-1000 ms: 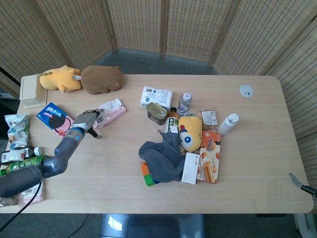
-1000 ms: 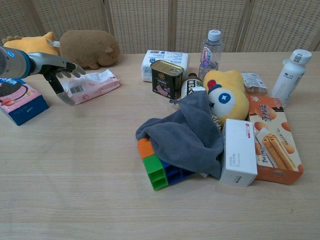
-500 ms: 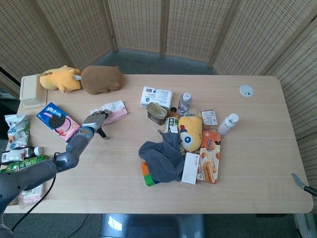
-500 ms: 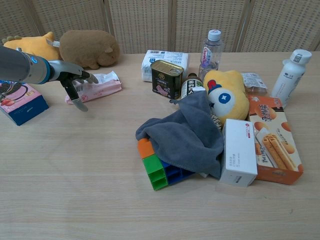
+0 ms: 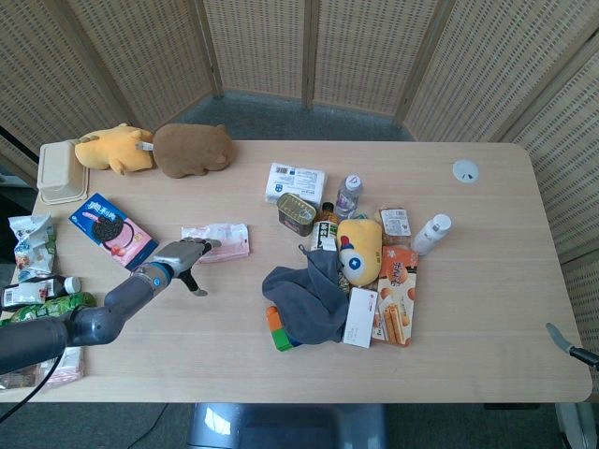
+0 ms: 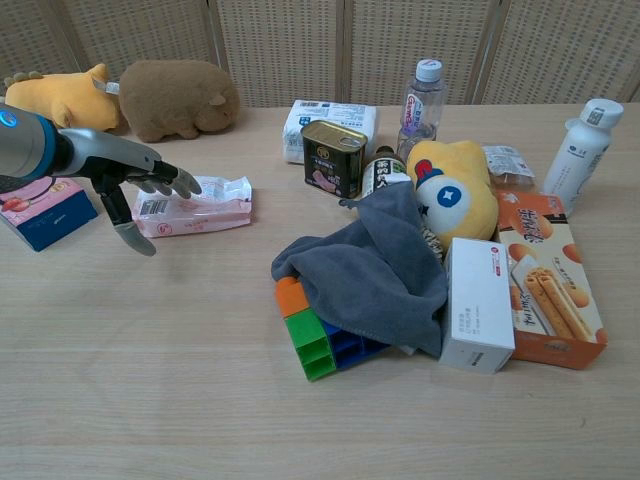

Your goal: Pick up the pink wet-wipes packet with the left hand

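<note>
The pink wet-wipes packet [image 5: 217, 241] lies flat on the table, left of the grey cloth, and shows again in the chest view [image 6: 200, 205]. My left hand [image 5: 182, 255] is at the packet's left end. In the chest view the left hand [image 6: 135, 190] has its fingers [image 6: 172, 180] stretched over that end, touching its top. The thumb points down at the table in front of the packet, apart from it. Only a thin dark tip of the right hand [image 5: 569, 348] shows at the table's right edge.
A blue biscuit box [image 5: 112, 229] lies just left of the hand. Two plush toys [image 5: 192, 150] sit at the back left. A grey cloth [image 6: 370, 270] over toy bricks, a tin [image 6: 333, 158], bottles and boxes crowd the middle and right.
The packet has slid toward the table's front and turned level, moving with my left hand, which came nearer and a little right. Its fingers have stayed on the packet's left end.
</note>
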Motion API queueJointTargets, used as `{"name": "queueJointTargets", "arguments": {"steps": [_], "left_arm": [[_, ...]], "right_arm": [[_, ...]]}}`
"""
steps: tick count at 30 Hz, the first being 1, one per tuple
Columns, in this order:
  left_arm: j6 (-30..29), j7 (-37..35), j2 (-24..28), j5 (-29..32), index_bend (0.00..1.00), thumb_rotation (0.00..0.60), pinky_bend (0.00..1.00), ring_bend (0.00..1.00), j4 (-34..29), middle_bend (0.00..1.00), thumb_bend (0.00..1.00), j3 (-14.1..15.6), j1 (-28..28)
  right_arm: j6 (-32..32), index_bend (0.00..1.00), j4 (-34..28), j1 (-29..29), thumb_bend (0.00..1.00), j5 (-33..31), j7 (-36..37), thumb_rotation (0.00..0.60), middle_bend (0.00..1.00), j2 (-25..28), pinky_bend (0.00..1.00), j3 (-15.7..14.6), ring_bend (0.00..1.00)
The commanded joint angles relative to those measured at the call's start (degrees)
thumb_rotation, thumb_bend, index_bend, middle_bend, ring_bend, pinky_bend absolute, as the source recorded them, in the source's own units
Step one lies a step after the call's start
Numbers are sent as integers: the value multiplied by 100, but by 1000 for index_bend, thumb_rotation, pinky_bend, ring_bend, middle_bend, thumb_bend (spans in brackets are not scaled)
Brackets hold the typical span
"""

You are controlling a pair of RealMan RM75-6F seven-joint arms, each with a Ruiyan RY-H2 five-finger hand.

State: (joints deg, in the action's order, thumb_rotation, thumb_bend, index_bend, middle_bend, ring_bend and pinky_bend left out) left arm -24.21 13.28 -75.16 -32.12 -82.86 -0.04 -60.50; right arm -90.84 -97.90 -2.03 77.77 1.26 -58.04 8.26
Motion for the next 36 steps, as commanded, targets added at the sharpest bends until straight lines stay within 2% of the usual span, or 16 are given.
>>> {"name": "queueJointTargets", "arguments": {"steps": [1,4,7,22,27,29,31,33,34,36], "left_arm": [[-777,-257,258,-573,0,569,0,0,-440,0,213,-165,344],[-1299,-257,94,-858,0,573,0,0,-312,0,213,-264,472],[-1523,-67,-193,-969,0,585,0,0,73,0,212,-250,454],[-937,582,-1727,33,0,583,0,0,2034,0,212,-205,39],[-816,719,-2041,260,0,600,0,0,2361,0,214,-196,-40],[-936,755,-2144,264,0,600,0,7,2433,0,213,-232,-43],[-1119,811,-2230,203,28,600,0,81,2479,16,213,-253,-20],[-1233,859,-2277,184,127,600,24,230,2487,100,215,-273,8],[-1288,883,-2296,181,204,600,68,330,2482,191,215,-292,27],[-1398,887,-2331,163,389,600,227,540,2467,400,218,-340,74]], "right_arm": [[13,0,14,9,201,14,17,347,0,-15,0,0,0],[14,0,34,8,202,25,37,349,0,-34,0,-2,0],[-6,0,64,-21,202,6,64,350,0,-37,0,-6,0],[-148,0,216,-255,203,-163,233,350,0,27,0,-17,0],[-189,0,242,-302,202,-198,255,348,0,16,0,-2,0],[-184,0,247,-305,203,-193,255,346,0,15,0,-1,0],[-184,0,251,-306,202,-189,263,347,0,10,0,6,0],[-185,0,255,-309,203,-186,286,349,0,3,0,12,0],[-192,0,261,-313,204,-182,294,348,0,-2,0,17,0],[-208,0,270,-320,204,-169,305,349,0,-9,0,21,0]]}}
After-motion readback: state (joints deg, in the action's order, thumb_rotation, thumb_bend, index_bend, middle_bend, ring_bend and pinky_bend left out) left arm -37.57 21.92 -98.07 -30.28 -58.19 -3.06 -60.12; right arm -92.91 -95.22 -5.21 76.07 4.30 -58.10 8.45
